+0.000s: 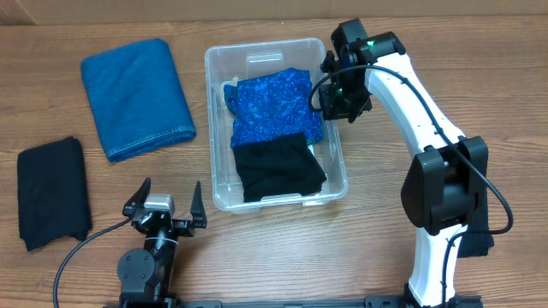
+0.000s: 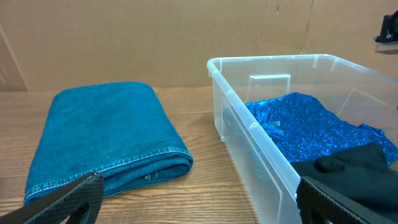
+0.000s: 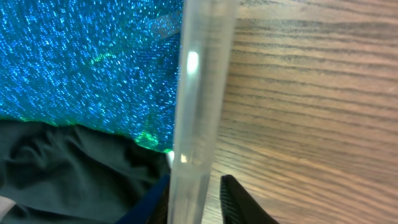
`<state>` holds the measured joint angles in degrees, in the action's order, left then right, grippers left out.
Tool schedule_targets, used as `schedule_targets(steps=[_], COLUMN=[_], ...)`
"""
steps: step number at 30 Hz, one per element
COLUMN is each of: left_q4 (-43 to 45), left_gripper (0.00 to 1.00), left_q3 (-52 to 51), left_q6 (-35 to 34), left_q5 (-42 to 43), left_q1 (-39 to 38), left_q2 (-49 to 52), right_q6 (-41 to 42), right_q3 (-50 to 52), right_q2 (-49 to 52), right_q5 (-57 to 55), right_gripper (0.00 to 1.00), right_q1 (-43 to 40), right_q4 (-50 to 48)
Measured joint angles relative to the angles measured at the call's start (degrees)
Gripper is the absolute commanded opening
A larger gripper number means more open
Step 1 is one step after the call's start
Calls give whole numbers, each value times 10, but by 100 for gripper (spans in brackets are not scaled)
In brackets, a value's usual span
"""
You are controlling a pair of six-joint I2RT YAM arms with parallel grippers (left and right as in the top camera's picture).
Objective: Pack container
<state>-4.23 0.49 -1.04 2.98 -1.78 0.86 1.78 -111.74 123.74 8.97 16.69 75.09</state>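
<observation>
The clear container (image 1: 208, 128) stands at the table's middle. It holds a sparkly blue cloth (image 1: 274, 107) at the back and a black cloth (image 1: 278, 167) at the front. My right gripper (image 1: 330, 94) straddles the container's right wall; in the right wrist view its fingers (image 3: 196, 202) close on the clear wall (image 3: 199, 93), one inside and one outside. My left gripper (image 1: 164, 201) is open and empty near the front edge, left of the container. In the left wrist view its fingers (image 2: 199, 199) frame bare wood beside the container (image 2: 249, 124).
A folded teal towel (image 1: 135, 98) lies at the back left, also in the left wrist view (image 2: 99, 134). A folded black cloth (image 1: 53, 192) lies at the far left front. Cardboard stands behind the table.
</observation>
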Motion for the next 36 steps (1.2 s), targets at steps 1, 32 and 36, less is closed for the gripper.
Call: schedule_targets(steps=[1, 32, 36], left_q4=[0, 0, 0], left_gripper=[100, 100, 100], left_q3=[0, 0, 0], left_q6=[0, 0, 0], left_q5=[0, 0, 0], left_q1=[0, 0, 0], left_q2=[0, 0, 0], right_q6=[6, 37, 59], right_q3=[0, 1, 1], right_q2=[0, 0, 0], right_q5=[0, -16, -16], right_gripper=[23, 10, 10], right_q1=[0, -3, -2], right_q4=[-2, -37, -45])
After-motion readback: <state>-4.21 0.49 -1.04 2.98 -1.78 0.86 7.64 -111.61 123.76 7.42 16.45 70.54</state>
